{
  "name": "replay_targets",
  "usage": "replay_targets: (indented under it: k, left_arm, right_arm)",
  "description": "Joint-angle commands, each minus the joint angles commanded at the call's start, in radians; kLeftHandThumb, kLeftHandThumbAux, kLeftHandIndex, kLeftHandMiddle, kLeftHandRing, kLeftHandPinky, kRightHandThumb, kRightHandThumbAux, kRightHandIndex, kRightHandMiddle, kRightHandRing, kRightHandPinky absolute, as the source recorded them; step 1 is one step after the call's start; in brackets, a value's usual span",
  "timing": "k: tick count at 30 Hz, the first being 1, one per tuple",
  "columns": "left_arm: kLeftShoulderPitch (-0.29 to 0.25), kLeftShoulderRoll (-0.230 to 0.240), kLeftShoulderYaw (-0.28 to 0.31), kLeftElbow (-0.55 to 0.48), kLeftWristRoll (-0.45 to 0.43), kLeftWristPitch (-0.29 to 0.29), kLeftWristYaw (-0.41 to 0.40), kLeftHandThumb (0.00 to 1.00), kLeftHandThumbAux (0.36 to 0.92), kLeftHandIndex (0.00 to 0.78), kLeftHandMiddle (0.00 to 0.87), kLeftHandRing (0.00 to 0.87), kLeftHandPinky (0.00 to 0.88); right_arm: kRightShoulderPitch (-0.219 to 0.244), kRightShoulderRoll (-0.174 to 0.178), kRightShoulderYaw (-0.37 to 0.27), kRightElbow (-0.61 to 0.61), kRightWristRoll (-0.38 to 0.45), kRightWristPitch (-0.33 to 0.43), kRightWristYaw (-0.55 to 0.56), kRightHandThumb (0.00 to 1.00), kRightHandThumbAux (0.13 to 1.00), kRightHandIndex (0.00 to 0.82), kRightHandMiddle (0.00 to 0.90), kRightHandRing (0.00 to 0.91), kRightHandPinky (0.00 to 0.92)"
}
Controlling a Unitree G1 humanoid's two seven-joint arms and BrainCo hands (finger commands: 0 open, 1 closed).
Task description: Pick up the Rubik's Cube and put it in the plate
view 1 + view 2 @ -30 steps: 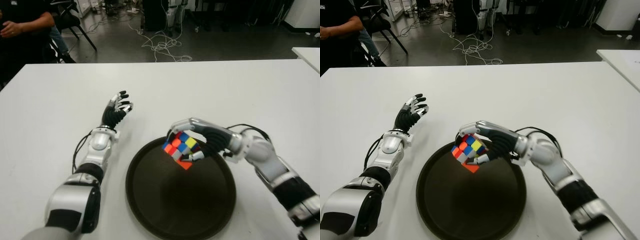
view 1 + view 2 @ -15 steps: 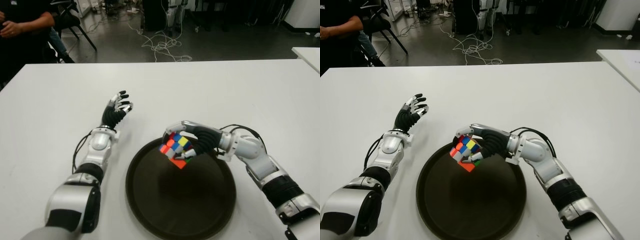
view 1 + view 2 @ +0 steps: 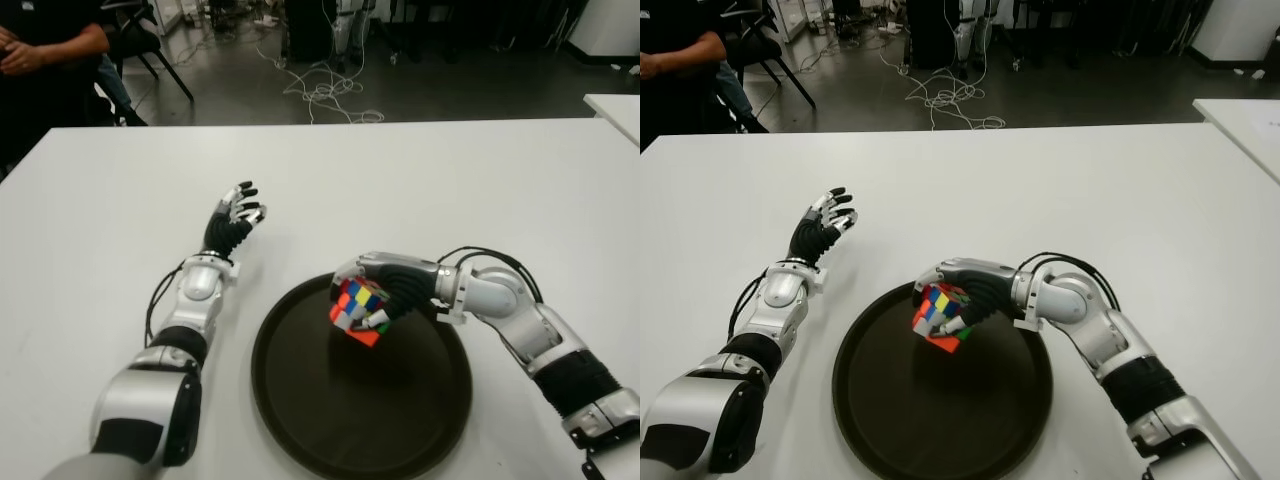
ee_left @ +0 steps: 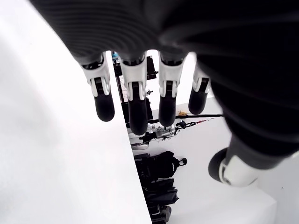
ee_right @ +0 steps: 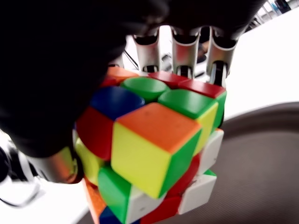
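My right hand [image 3: 385, 295] is shut on the Rubik's Cube [image 3: 357, 311], a scrambled cube of red, orange, yellow, blue, green and white tiles. It holds the cube tilted, low over the far part of the dark round plate [image 3: 400, 420]. The right wrist view fills with the cube [image 5: 149, 140], fingers [image 5: 180, 53] curled over its far side and the plate's dark surface [image 5: 252, 186] below. I cannot tell whether the cube touches the plate. My left hand [image 3: 236, 215] shows to the left of the plate over the white table, fingers [image 4: 135, 98] spread and holding nothing.
The white table [image 3: 450, 180] stretches wide around the plate. A person [image 3: 45, 50] sits beyond the far left corner by black chairs. Cables [image 3: 320, 90] lie on the floor behind the table. Another white table's corner [image 3: 615, 105] shows at the far right.
My right hand has lowered with the cube and drawn slightly inward over the plate, turning the cube as it went. The left hand has not moved.
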Motion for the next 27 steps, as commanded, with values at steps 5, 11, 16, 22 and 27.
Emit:
replay_targets:
  k: [5,11,16,22,27]
  left_arm:
    - [0.002,0.000,-0.002,-0.002,0.000,-0.004,0.001,0.137,0.655,0.133,0.177,0.177,0.173]
    - [0.003,-0.001,0.000,-0.003,-0.002,-0.007,0.000,0.142,0.658,0.142,0.180,0.185,0.185]
    - [0.003,-0.002,0.004,-0.006,-0.008,-0.006,-0.006,0.151,0.660,0.137,0.178,0.180,0.159]
    - [0.004,-0.003,0.006,-0.007,-0.011,-0.005,-0.006,0.148,0.664,0.133,0.175,0.171,0.141]
    - [0.005,-0.002,0.004,-0.007,-0.008,-0.005,0.002,0.148,0.661,0.133,0.174,0.167,0.137]
  right_arm:
    - [-0.003,0.007,-0.007,0.016,-0.008,-0.030,-0.015,0.823,0.702,0.382,0.470,0.417,0.398]
    - [-0.002,0.010,-0.010,0.026,0.002,-0.049,-0.015,0.773,0.717,0.412,0.343,0.269,0.264]
    - [-0.007,0.002,-0.002,0.027,0.013,-0.050,0.017,0.244,0.788,0.146,0.098,0.094,0.098]
    - [-0.015,-0.003,-0.001,0.030,0.017,-0.037,0.053,0.026,0.717,0.015,0.010,0.010,0.011]
    - [-0.011,-0.005,-0.010,0.023,0.013,-0.032,0.057,0.004,0.639,0.002,0.001,0.001,0.001]
